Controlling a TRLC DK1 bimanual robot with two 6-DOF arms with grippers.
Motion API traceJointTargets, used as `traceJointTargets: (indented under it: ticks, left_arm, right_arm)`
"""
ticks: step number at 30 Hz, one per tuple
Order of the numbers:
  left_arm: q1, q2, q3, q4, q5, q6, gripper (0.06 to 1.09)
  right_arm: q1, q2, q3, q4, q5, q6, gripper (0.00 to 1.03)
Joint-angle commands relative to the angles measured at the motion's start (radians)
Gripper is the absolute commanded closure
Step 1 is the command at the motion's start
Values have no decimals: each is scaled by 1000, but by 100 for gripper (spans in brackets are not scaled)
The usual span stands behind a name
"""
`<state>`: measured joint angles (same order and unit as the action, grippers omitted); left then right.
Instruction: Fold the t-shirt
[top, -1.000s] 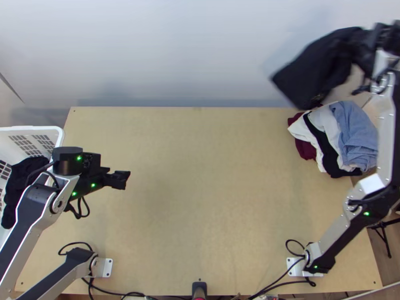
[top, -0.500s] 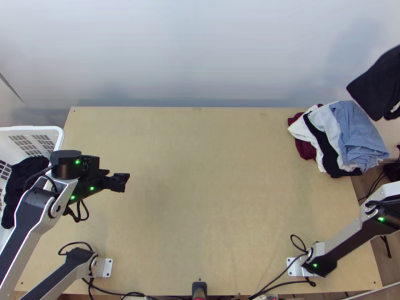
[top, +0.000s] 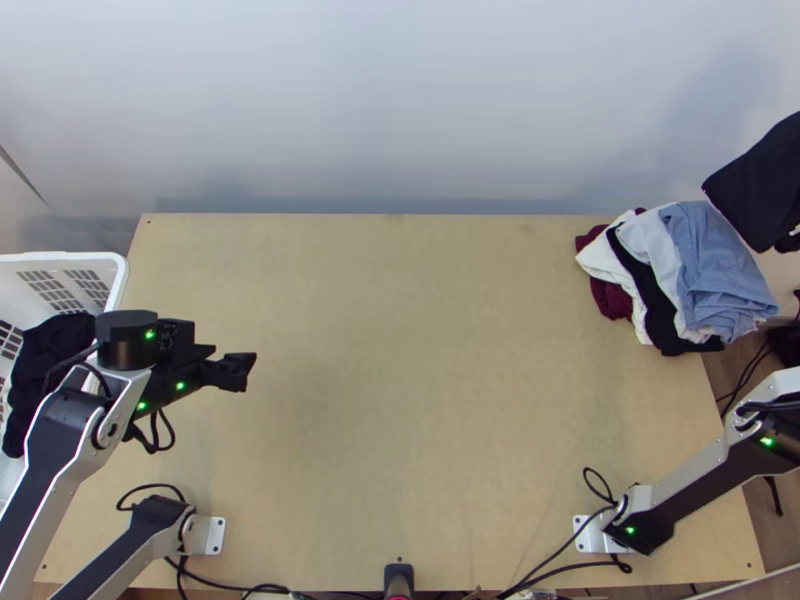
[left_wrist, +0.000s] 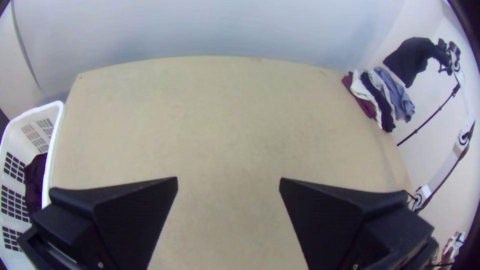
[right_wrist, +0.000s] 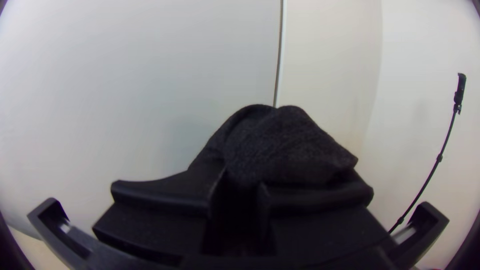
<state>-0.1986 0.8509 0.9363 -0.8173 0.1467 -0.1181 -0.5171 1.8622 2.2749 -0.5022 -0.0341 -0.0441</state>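
white basket (top: 112, 259) nr wide l claw (top: 242, 368); r claw (right_wrist: 239, 192) holds tee (top: 762, 185) nr clothes pile (top: 705, 270)

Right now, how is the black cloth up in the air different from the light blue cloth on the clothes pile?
The black cloth hangs from the right gripper, while the light blue cloth lies on the clothes pile. The black cloth droops with air beneath it; the light blue cloth is crumpled against other clothes. One is dark, the other pale. Both are soft fabric.
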Motion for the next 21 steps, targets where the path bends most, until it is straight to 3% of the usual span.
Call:
traceJointTargets:
  ticks: [1,13,21]
  left_arm:
    - [8,-33,-16,-8,-1,5,10]
    - [21,-46,-21,-8,-1,5,10]
    - [27,-85,-77,1,-1,0,10]
  right_arm:
    - [2,2,-6,7,0,-13,100]
    - [25,14,-9,21,0,-14,100]
    - [85,28,12,117,74,81,100]
